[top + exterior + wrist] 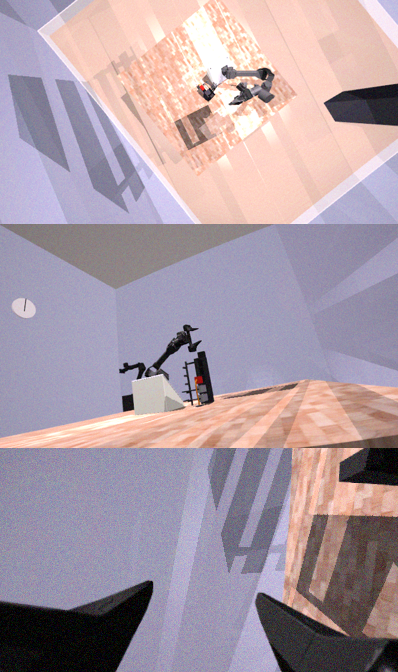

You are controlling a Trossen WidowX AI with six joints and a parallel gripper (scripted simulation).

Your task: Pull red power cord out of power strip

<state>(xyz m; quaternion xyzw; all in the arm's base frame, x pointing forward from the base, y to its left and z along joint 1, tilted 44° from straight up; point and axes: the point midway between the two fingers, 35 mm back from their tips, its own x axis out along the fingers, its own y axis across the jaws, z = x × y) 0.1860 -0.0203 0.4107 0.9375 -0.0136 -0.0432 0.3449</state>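
Observation:
The power strip (pixel 206 377) (pixel 209 96) is black and stands upright on end; what looks like its upper end (pixel 372 465) shows at the top right in the wrist view. The red plug (pixel 202 87) (pixel 198 379) sits against the strip's face, above two grey blocks. How deep it sits cannot be told. A thin orange cord (pixel 197 393) hangs from it toward the table. My gripper (pixel 199 335) (pixel 205 592) is open, with nothing between its fingers. It is above the strip's top end, apart from plug, cord and strip.
A thin black rack with short pegs (pixel 187 380) stands beside the plug side of the strip. A white wedge-shaped block (pixel 217 73) (pixel 149 397) is near the arm's base. Two grey blocks (pixel 202 388) (pixel 204 398) sit on the strip below the plug.

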